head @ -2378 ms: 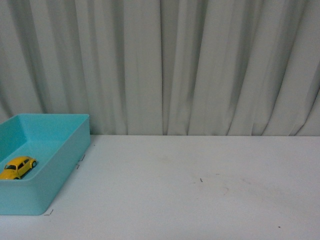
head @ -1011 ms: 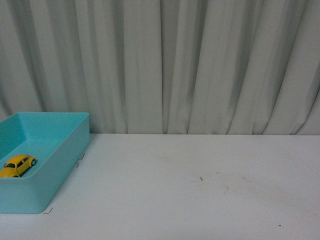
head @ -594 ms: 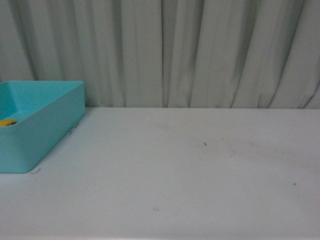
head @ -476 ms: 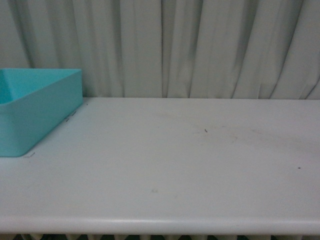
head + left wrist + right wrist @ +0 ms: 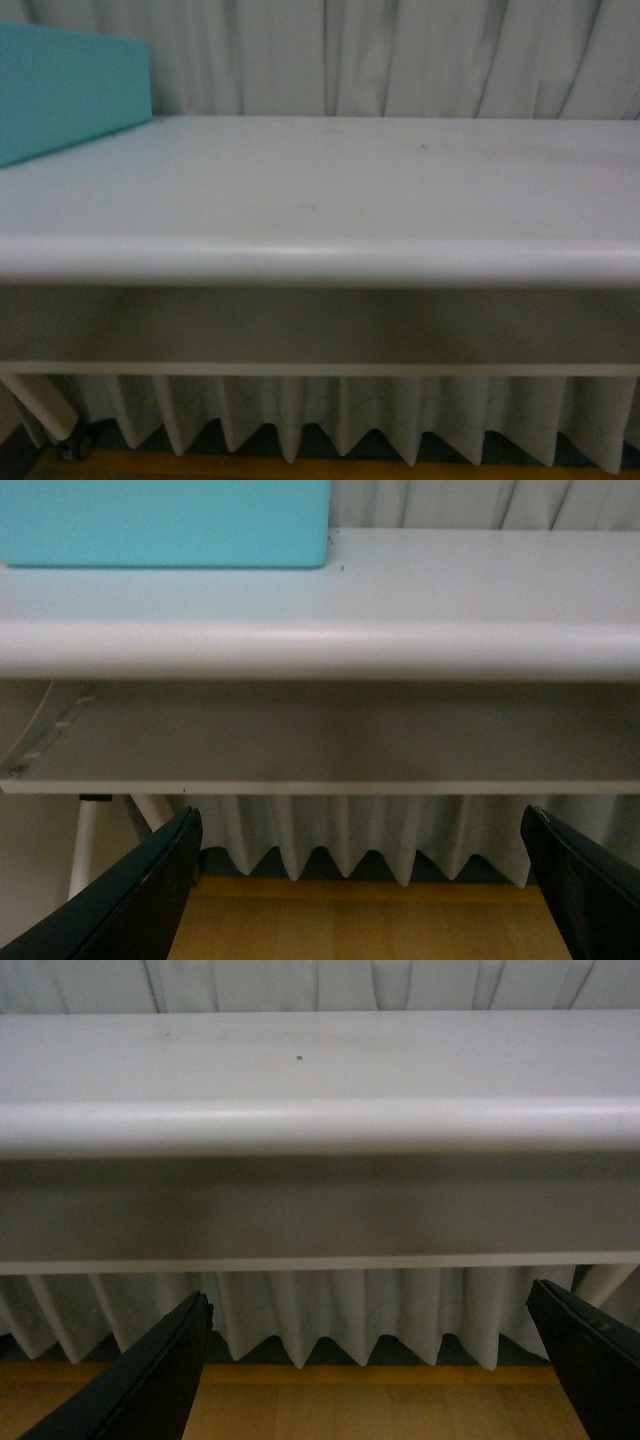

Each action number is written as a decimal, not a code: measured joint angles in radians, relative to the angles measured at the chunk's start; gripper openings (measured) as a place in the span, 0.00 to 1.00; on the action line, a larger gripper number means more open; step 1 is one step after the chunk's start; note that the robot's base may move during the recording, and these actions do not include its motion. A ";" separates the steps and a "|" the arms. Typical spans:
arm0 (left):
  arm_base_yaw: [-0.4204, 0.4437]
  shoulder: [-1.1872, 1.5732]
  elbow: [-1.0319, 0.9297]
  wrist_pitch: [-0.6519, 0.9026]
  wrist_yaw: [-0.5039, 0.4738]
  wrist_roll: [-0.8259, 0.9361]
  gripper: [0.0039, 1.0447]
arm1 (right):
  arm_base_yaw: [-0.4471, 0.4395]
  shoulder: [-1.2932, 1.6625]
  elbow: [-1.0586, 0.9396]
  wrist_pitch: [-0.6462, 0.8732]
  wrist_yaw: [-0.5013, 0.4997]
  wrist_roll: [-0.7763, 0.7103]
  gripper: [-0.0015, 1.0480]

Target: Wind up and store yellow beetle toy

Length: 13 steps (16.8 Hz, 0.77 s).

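We find the front view has dropped well below its earlier level. The worktop (image 5: pixel 320 190), formerly filling the lower half of the frame from above, now crosses the middle nearly edge-on, its rounded front lip and underside exposed. The turquoise bin (image 5: pixel 70 90) has risen to the upper left corner of the frame; only its outer wall shows, where before we looked into it. The yellow beetle toy, earlier seen lying inside the bin, is out of sight. A curtain hem (image 5: pixel 330 430) and a strip of floor (image 5: pixel 300 468) have entered along the lower edge.
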 joint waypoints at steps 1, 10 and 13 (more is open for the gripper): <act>0.000 0.000 0.000 0.000 0.000 0.000 0.94 | 0.000 0.000 0.000 0.000 0.000 0.001 0.94; 0.000 0.000 0.000 -0.003 -0.002 0.000 0.94 | 0.000 0.000 0.000 -0.003 0.000 0.003 0.94; 0.000 0.000 0.000 -0.003 -0.001 0.000 0.94 | 0.000 0.000 0.000 -0.001 0.000 0.003 0.94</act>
